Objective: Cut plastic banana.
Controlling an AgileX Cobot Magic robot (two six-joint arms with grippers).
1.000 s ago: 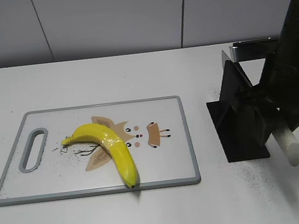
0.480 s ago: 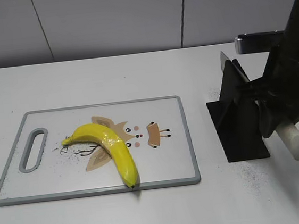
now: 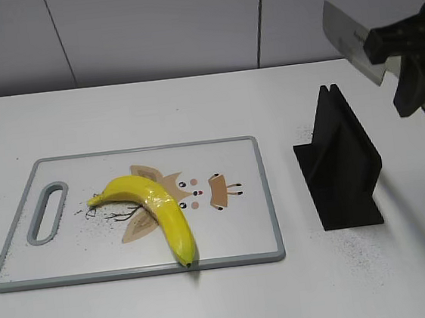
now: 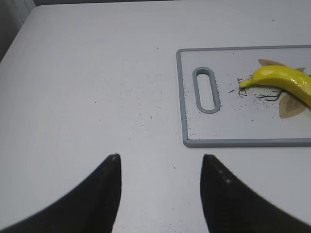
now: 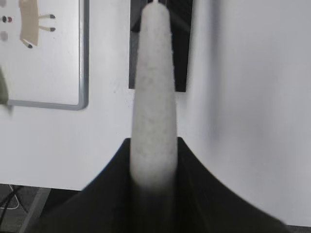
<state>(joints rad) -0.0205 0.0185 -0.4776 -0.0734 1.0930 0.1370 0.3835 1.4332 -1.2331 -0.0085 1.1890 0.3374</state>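
Note:
The plastic banana lies curved on the white cutting board, dark tip toward the board's front edge. Its stem end shows in the left wrist view. My right gripper is shut on a knife and holds it high at the far right, above the black knife stand. The steel blade points up and left. In the right wrist view the knife's pale handle runs between the jaws. My left gripper is open and empty over bare table, left of the board.
The knife stand, also in the right wrist view, stands right of the board. The board has a grey rim and a handle slot at its left end. Dark specks dot the white table. A grey wall runs behind.
My right gripper has risen with the knife, drawing the blade up out of the stand. The banana and board have not moved.

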